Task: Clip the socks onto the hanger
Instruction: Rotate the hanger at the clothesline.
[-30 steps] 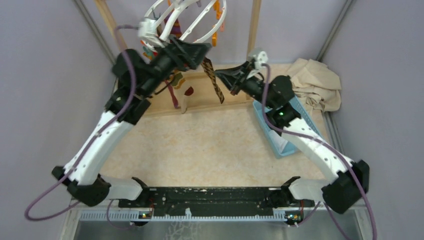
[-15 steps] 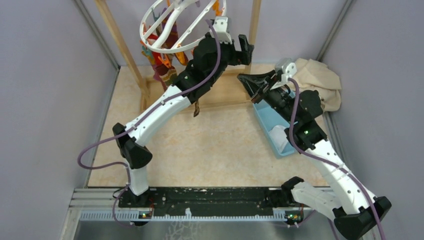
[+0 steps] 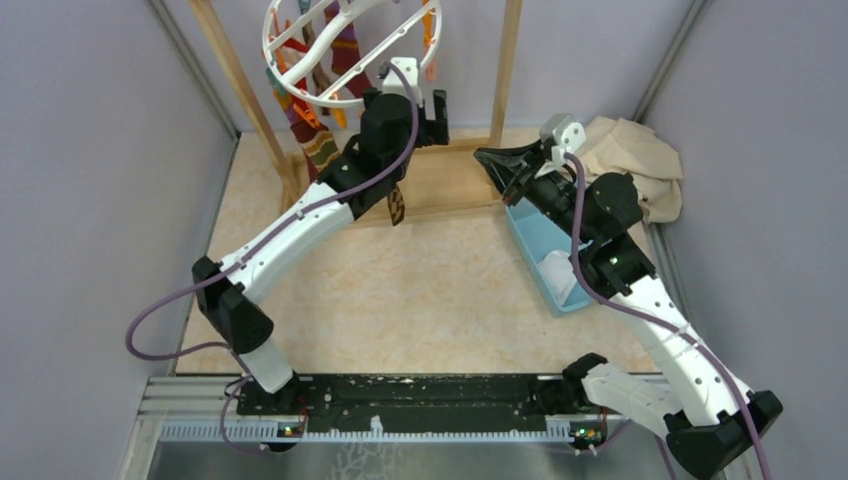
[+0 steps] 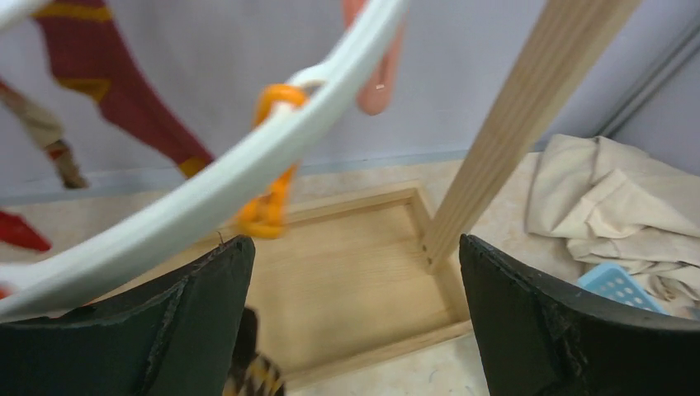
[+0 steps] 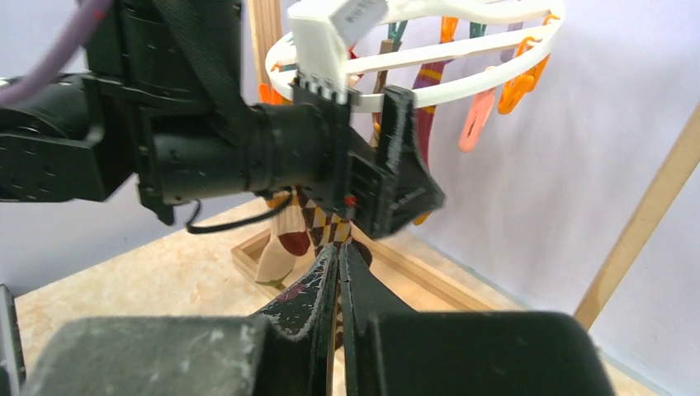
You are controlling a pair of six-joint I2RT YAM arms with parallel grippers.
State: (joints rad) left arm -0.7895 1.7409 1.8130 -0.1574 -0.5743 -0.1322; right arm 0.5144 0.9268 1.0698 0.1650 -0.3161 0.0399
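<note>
The white ring hanger (image 3: 340, 55) hangs at the top with several socks clipped under it, among them a red striped one (image 3: 318, 140). A brown-diamond check sock (image 3: 397, 205) dangles below my left arm. My left gripper (image 3: 436, 108) is open and empty, just right of the ring. In the left wrist view (image 4: 353, 247) the ring (image 4: 206, 198) and an orange peg (image 4: 268, 202) cross above its left finger, and the check sock (image 4: 252, 375) shows below. My right gripper (image 3: 493, 158) is shut with nothing seen in it, right of the check sock (image 5: 326, 223) and apart from it.
The wooden pole frame has uprights (image 3: 230, 70) (image 3: 510, 60) and a base (image 3: 455, 185). A blue basket (image 3: 540, 245) holding a white item lies under my right arm. The beige cloth (image 3: 630, 160) is heaped at the back right.
My left arm swung from the ring's left side to its right side. The ring shifted left. My right gripper drew back to the right, away from the check sock.
</note>
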